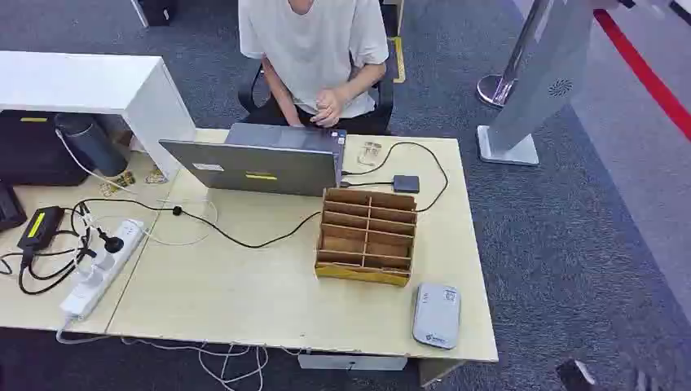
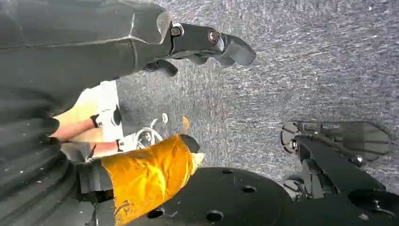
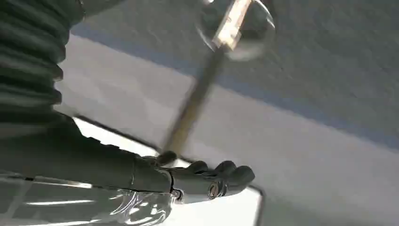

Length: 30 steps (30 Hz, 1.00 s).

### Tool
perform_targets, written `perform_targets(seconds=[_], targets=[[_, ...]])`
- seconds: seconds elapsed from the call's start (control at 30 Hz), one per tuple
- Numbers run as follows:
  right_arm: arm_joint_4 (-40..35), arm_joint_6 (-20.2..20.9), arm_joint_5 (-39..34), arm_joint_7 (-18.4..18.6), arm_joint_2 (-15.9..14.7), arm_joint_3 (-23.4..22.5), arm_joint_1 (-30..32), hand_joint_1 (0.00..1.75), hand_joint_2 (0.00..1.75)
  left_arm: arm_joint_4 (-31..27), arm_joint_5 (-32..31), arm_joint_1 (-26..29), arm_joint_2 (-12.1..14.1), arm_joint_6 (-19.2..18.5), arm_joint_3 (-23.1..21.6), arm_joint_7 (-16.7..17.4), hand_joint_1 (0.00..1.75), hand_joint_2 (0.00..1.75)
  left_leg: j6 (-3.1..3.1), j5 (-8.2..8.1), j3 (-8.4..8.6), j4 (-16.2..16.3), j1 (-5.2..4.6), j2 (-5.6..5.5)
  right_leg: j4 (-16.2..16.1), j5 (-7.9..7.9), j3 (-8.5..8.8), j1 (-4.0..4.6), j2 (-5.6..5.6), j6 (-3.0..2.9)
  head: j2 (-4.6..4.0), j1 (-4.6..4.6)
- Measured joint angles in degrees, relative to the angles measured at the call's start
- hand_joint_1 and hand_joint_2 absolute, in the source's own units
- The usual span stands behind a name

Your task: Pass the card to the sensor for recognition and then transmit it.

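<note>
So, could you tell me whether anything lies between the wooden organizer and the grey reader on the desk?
Nothing visible does: bare desktop separates the wooden organizer from the grey reader near the front edge. Whether the slots hold a card, I cannot tell.

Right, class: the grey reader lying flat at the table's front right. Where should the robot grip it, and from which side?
Probably best to pinch the reader across its two long sides, coming straight down from above. It lies flat with rounded corners, so nothing sticks up to hold, and the rack stands behind it to the left, leaving bare desk directly behind the reader.
</note>
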Motion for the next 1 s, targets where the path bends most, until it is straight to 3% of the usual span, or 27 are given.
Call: perform_targets(seconds=[0.23, 0.43, 0.53, 0.67, 0.7, 0.83, 0.93, 1.0], targets=[[18.7, -4.4, 3.5, -1.8, 1.8, -6.6, -1.6, 0.0, 1.75, 0.0, 0.1, 0.0, -0.1, 0.4, 0.8, 0.7, 0.0, 1.75, -0.01, 0.0, 0.0, 0.0, 0.02, 0.05, 0.0, -0.02, -0.02, 0.02, 0.05, -0.03, 0.0, -0.04], [24.7, -5.3, 4.8, -2.8, 2.0, -10.2, -3.3, 0.0, 1.75, 0.0, -0.2, -0.1, -0.1, 0.4, 1.1, 0.7, 0.0, 1.75, -0.01, 0.0, 0.06, 0.0, 0.02, 0.13, 0.0, -0.02, -0.07, 0.02, 0.09, -0.05, 0.0, -0.02], [24.2, -5.8, 5.8, -5.4, 2.5, -11.7, -3.6, 0.0, 1.75, 0.0, -0.6, -0.1, 0.0, 0.4, 1.2, 0.7, 0.0, 1.75, 0.0, 0.01, 0.02, 0.0, 0.0, 0.14, 0.0, 0.01, 0.05, 0.01, 0.1, -0.03, 0.0, -0.04], [12.3, -1.6, 4.6, -10.1, 5.2, -12.6, -3.6, 0.0, 1.75, 0.0, -1.6, -0.1, 0.0, -0.2, 1.2, 0.7, 0.0, 1.75, 0.0, 0.01, 0.06, 0.0, -0.03, 0.24, 0.0, 0.05, 0.04, -0.01, 0.19, -0.03, 0.0, -0.06], [7.9, -0.5, 3.4, -9.7, 5.7, -11.9, -3.5, 0.0, 1.75, 0.0, -1.9, -0.1, 0.1, -0.2, 1.2, 0.7, 0.0, 1.75, 0.0, 0.01, 0.05, 0.0, -0.06, 0.24, 0.0, 0.05, 0.03, -0.05, 0.19, -0.02, 0.0, 0.02], [-10.6, 1.4, -3.1, -2.5, 4.6, -3.5, -2.5, 0.0, 1.75, 0.0, -3.0, -0.1, 0.4, -0.8, 1.2, 0.2, 0.0, 1.75, 0.02, 0.03, 0.1, 0.0, -0.11, 0.35, 0.1, 0.08, 0.03, -0.1, 0.32, 0.01, 0.0, -0.02], [-21.5, 1.4, -4.9, 4.3, 0.4, 5.4, -2.5, 0.0, 1.75, 0.0, -3.6, -0.1, 0.5, -0.1, 1.2, -1.3, 0.0, 1.75, 0.02, 0.03, 0.12, 0.0, -0.17, 0.51, 0.1, 0.15, -0.02, -0.16, 0.47, 0.02, 0.0, 0.02], [-26.4, 1.4, -4.9, 6.4, -2.5, 10.5, -3.3, 0.0, 1.75, 0.0, -3.9, -0.1, 0.3, 1.7, 1.2, -3.0, 0.0, 1.75, 0.03, 0.04, 0.13, 0.0, -0.16, 0.52, 0.1, 0.17, 0.0, -0.15, 0.49, 0.03, 0.0, 0.02]])
